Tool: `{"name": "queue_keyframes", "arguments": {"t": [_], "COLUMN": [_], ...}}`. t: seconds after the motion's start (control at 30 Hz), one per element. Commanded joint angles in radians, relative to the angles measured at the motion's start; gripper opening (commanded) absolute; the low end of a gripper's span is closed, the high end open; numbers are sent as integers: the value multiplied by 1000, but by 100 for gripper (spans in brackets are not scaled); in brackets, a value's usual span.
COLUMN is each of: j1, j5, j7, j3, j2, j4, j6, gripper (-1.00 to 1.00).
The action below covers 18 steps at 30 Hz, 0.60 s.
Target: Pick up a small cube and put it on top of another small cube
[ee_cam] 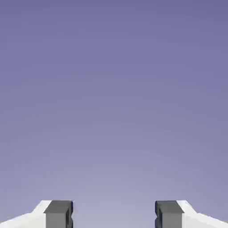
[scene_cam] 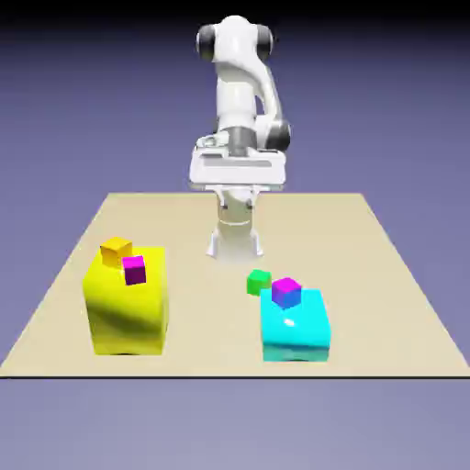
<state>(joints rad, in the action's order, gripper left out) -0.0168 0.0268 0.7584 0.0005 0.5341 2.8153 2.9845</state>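
Note:
The small green cube (scene_cam: 259,282) sits on the table, close to the far left corner of the cyan block (scene_cam: 296,326). A purple small cube (scene_cam: 286,292) rests on top of that cyan block. My gripper (scene_cam: 237,173) hangs high over the table, well above and behind the green cube, facing level rather than down. In the hand view the two grey fingertips (ee_cam: 59,213) stand apart with only the plain backdrop between them, so my gripper (ee_cam: 114,214) is open and holds nothing.
At the exterior view's left stands a big yellow block (scene_cam: 127,303) with an orange small cube (scene_cam: 117,249) and a magenta small cube (scene_cam: 134,269) on top. The robot's base (scene_cam: 234,237) stands near the middle of the table.

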Motion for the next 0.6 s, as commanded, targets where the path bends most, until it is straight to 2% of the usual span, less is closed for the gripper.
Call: {"name": "queue_keyframes", "arguments": {"t": [0.0,0.5,0.57], "j1": [-4,-64,-64], "j5": [22,355,360], "j7": [14,230,233], "j3": [0,6,7], "j2": [-30,-477,-483], "j4": [4,70,71], "j6": [-44,-696,-705], "gripper": [0,0,0]}}
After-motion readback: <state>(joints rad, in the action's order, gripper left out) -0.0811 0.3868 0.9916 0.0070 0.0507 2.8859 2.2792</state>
